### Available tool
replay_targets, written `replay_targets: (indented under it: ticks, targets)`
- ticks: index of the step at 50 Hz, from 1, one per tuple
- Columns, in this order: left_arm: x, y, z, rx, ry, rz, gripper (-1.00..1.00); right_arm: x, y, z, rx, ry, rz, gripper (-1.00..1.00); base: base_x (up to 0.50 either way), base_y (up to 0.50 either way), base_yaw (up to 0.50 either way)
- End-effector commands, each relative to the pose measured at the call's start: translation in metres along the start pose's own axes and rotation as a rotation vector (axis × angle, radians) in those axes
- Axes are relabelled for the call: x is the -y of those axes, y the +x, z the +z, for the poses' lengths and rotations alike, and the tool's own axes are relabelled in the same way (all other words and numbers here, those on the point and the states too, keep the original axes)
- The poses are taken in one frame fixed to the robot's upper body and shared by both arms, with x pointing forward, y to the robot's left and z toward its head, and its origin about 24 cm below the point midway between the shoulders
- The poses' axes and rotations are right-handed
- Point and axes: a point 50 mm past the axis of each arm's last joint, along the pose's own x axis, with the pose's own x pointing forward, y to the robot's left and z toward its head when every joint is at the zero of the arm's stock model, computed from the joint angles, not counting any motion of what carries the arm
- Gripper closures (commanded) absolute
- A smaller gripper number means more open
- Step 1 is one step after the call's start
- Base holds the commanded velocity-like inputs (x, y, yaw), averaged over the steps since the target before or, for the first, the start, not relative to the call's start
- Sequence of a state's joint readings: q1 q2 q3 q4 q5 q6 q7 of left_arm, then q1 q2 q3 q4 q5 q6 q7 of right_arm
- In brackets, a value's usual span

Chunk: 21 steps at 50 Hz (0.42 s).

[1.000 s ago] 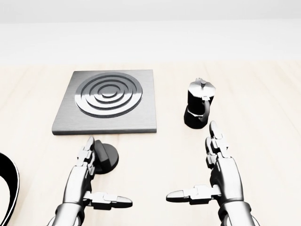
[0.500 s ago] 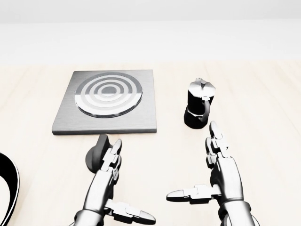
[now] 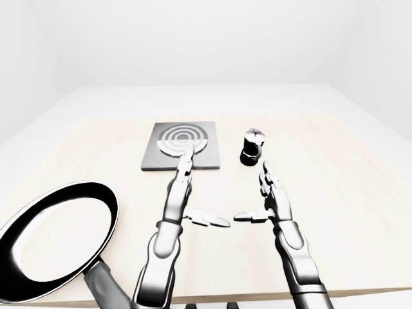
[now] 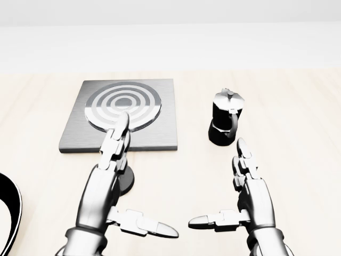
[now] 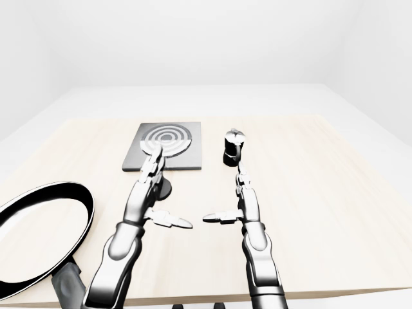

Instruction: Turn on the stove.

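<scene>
The silver left hand [image 4: 106, 176], fingers spread and holding nothing, reaches over the round black stove knob [image 4: 127, 180], just below the grey square hotplate [image 4: 160, 130] on the pale wooden table [image 4: 298, 122]. The knob has already been turned and the stove is on, so the hand is now lifting away. The right hand [image 4: 250, 194] hovers open and empty, near a black moka pot [image 4: 225, 124].

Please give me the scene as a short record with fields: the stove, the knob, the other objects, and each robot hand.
stove: grey square plate with ringed burner, on the wooden table
knob: dark round knob below the stove, mostly hidden by the left arm
moka pot: black, upright, right of the stove
pan: black-rimmed, at the left-eye view's lower left
left robot hand: open, fingers extended over the knob toward the burner
right robot hand: open, holding nothing
</scene>
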<state>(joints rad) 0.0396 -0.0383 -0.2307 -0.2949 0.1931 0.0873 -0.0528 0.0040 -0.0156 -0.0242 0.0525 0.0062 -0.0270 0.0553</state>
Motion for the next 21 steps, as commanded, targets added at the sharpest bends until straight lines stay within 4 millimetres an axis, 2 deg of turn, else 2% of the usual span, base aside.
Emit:
replay_targets:
  ticks: [1,6,7,9,21]
  targets:
    - [-0.008,-0.007,0.039,0.165,0.039,0.032,-1.0,0.0,0.0,0.0,-0.001,-0.001,0.001,-1.0,0.0,0.0,0.0]
    - [-0.008,-0.007,0.039,0.165,0.039,0.032,-1.0,0.0,0.0,0.0,-0.001,-0.001,0.001,-1.0,0.0,0.0,0.0]
    - [-0.009,-0.012,0.058,0.247,0.058,0.033,-1.0,0.0,-0.001,0.0,-0.002,0.0,0.001,-1.0,0.0,0.0,0.0]
    - [-0.01,-0.015,0.067,0.284,0.063,0.04,-1.0,0.0,-0.001,0.0,-0.003,0.0,0.002,-1.0,0.0,0.0,0.0]
    - [-0.015,-0.024,0.087,0.376,0.097,0.056,-1.0,-0.001,-0.001,0.0,-0.003,0.0,0.003,-1.0,0.0,0.0,0.0]
